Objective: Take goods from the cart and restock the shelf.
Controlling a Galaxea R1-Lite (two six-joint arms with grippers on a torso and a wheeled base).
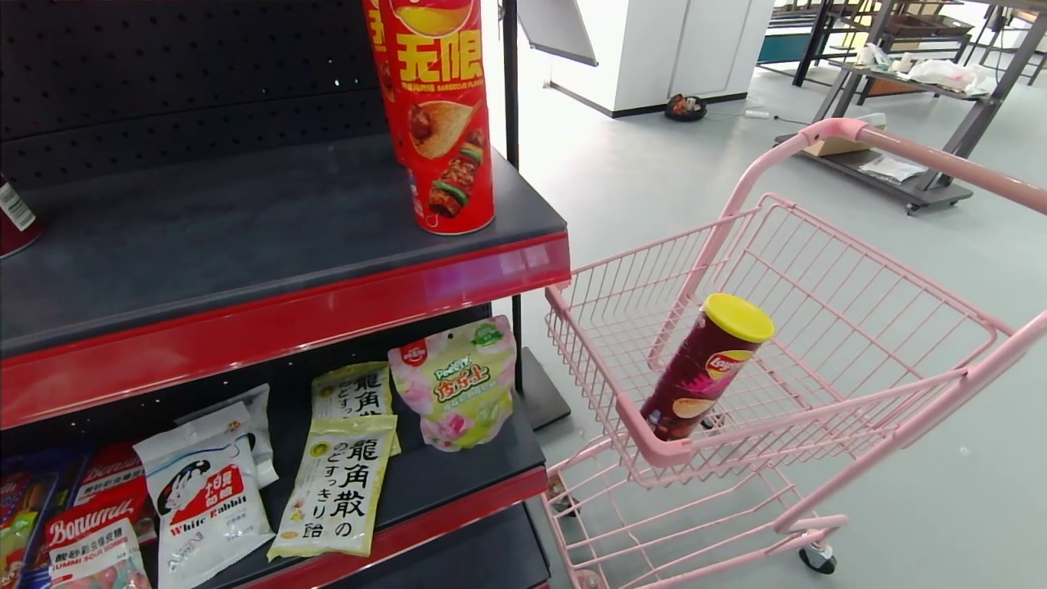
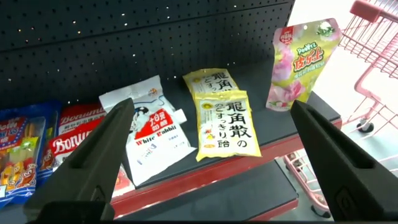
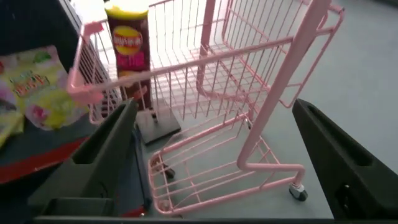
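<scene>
A maroon chips can with a yellow lid (image 1: 705, 366) leans inside the pink cart (image 1: 826, 352), against its near corner; the right wrist view has the same can (image 3: 129, 46) upright behind the cart's wire wall (image 3: 205, 74). A tall red chips can (image 1: 435, 106) stands on the upper shelf (image 1: 245, 237) near its right end. My left gripper (image 2: 211, 162) is open, facing the lower shelf's snack bags. My right gripper (image 3: 217, 168) is open, held low beside the cart, apart from the maroon can.
The lower shelf (image 1: 458, 483) holds a pink-green pouch (image 1: 455, 383), yellow candy bags (image 1: 339, 483), a white candy bag (image 1: 208, 507) and red packs (image 1: 90, 540) at the left. A dark red container (image 1: 12, 217) stands at the upper shelf's left edge. Grey floor (image 1: 941, 491) surrounds the cart.
</scene>
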